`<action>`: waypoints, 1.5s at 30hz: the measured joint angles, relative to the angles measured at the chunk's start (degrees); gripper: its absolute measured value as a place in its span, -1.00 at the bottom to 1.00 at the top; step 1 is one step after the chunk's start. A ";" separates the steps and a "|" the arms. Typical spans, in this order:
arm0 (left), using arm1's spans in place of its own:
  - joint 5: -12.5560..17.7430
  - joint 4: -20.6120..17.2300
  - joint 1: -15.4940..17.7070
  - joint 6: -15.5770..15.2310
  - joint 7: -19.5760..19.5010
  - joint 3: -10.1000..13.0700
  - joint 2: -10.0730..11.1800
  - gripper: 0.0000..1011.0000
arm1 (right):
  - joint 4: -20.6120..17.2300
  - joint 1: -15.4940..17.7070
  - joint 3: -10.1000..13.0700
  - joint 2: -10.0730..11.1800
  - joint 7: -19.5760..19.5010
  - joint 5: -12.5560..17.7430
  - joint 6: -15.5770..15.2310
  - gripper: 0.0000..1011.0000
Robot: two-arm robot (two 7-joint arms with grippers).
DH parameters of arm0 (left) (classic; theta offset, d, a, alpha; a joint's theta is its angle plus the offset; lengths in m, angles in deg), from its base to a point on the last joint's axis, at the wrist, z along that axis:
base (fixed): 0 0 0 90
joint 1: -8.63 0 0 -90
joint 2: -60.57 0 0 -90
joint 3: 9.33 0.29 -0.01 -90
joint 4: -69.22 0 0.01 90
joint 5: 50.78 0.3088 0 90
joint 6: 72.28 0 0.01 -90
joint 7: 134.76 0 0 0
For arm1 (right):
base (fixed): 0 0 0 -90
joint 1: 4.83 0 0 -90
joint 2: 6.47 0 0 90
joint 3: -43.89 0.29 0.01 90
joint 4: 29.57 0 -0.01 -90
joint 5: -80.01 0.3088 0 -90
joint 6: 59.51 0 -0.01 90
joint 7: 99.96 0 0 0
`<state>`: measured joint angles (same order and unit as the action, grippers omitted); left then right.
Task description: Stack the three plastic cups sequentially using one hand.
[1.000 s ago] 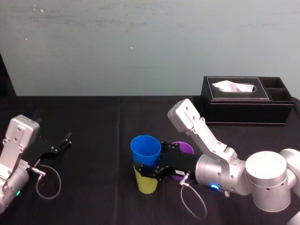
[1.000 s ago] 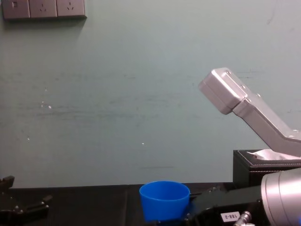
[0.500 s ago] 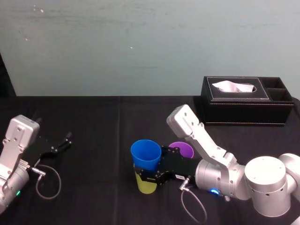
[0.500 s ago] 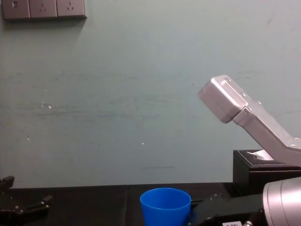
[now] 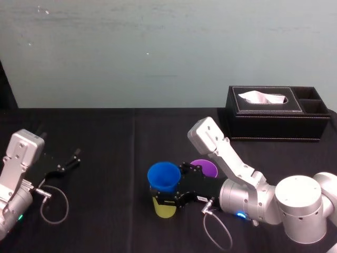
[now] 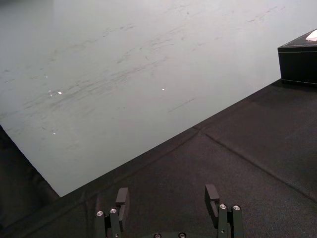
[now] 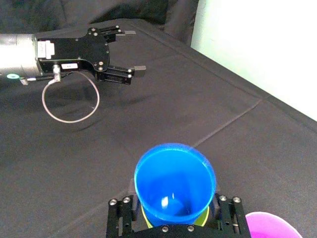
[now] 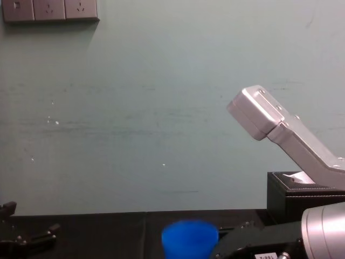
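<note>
At the middle of the table, in the head view, we see the right gripper (image 5: 167,194) opening around the blue cup (image 5: 161,176). That cup sits partly inside the yellow-green cup (image 5: 165,208). The purple cup (image 5: 205,167) stands just behind the gripper's body. The left gripper (image 5: 67,162) lies parked far to the left, its fingers apart.

In the right wrist view, the blue cup (image 7: 174,182) is between the opening fingers. A green rim shows beneath it, and the purple cup (image 7: 270,225) is just beside the gripper. We judge that the blue cup should go straight down, upright and centred, until it seats. Moving away only then should keep the light lower cup from tipping or dragging.

In the left wrist view, the left gripper (image 6: 167,197) is spread open over bare cloth.

In the chest view, the blue cup (image 8: 190,237) sits low at centre, next to the right arm.

The surface is a black cloth (image 5: 105,137) with faint seams. A black tissue box (image 5: 278,113) stands at the back right. Behind everything is a pale green wall (image 8: 135,108) with sockets (image 8: 49,9).
</note>
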<state>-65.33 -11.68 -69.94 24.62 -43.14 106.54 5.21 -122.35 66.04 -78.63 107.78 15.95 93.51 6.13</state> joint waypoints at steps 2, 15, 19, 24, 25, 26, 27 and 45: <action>0.00 0.00 0.00 0.00 0.00 0.00 0.00 0.98 | 0.00 -0.01 0.00 0.00 0.00 0.02 -0.01 0.72; 0.00 0.00 0.00 0.00 0.00 0.00 0.00 0.98 | -0.65 0.35 0.20 0.15 -0.70 -0.49 0.76 0.98; 0.00 0.00 0.00 0.00 0.00 0.00 0.00 0.98 | -2.72 1.97 1.66 0.23 -2.96 -1.85 3.14 0.98; 0.00 0.00 0.00 0.00 0.00 0.00 0.00 0.98 | -4.54 3.88 4.10 -0.03 -5.00 -2.30 5.51 0.98; 0.00 0.00 0.00 0.00 0.00 0.00 0.00 0.98 | -5.19 4.47 4.82 -0.03 -5.64 -2.58 6.01 0.98; 0.00 0.00 0.00 0.00 0.00 0.00 0.00 0.98 | -5.56 4.74 5.14 -0.01 -5.93 -2.72 6.15 0.98; 0.00 0.00 0.00 0.00 0.00 0.00 0.00 0.98 | -5.90 5.02 5.43 0.03 -6.15 -2.80 6.19 0.98; 0.00 0.00 0.00 0.00 0.00 0.00 0.00 0.98 | -14.30 17.15 14.82 2.58 -10.80 -2.46 -1.33 0.98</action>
<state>-65.33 -11.68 -69.94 24.62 -43.14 106.54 5.21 -136.65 83.19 -63.81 110.36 5.15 91.05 4.80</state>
